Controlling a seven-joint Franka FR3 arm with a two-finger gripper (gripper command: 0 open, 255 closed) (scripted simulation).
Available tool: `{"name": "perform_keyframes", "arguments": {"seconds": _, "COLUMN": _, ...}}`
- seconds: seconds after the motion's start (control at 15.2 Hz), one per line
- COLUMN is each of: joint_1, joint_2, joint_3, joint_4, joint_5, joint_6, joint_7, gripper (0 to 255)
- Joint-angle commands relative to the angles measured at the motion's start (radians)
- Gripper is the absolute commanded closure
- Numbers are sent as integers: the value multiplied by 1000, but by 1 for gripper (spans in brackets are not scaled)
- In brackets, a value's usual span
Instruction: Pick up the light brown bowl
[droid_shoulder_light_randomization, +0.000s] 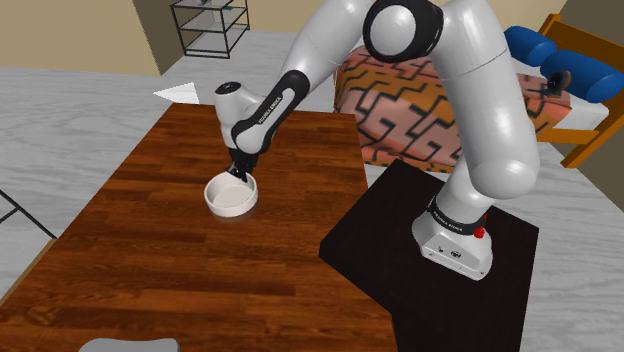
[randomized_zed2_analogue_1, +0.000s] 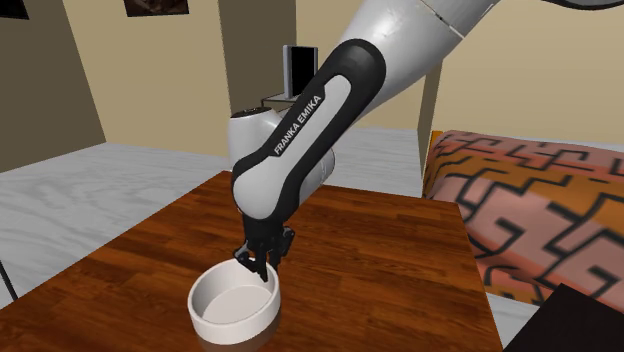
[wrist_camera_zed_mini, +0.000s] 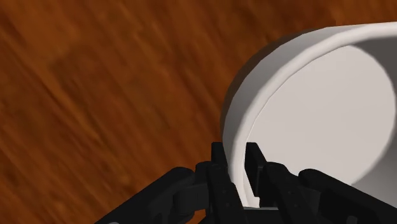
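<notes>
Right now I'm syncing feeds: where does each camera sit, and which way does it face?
Shoulder view: beside the stand, looking down over the dark brown wooden table; arm and stand show.
Second exterior view: low over the table, facing the forearm and black pincer.
Wrist view: on the hand, looking past the pincer at the white round bowl.
All share the bowl.

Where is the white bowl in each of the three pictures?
Shoulder view: bowl left of centre, on the table.
Second exterior view: low, left of centre.
Wrist view: its wall sits inside the claw.
Shared landmark: the claw at the bowl's rim.
</notes>
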Motion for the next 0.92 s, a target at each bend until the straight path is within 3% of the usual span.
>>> {"name": "perform_keyframes", "arguments": {"seconds": 0.0, "joint_1": -4, "joint_2": -21, "joint_3": 5, "joint_4": -5, "joint_5": 5, "joint_6": -15, "joint_7": -4, "gripper": 255}}
{"name": "perform_keyframes", "arguments": {"seconds": 0.86, "joint_1": -23, "joint_2": -134, "joint_3": 31, "joint_4": -25, "joint_5": 35, "joint_6": -109, "joint_7": -25, "gripper": 255}}
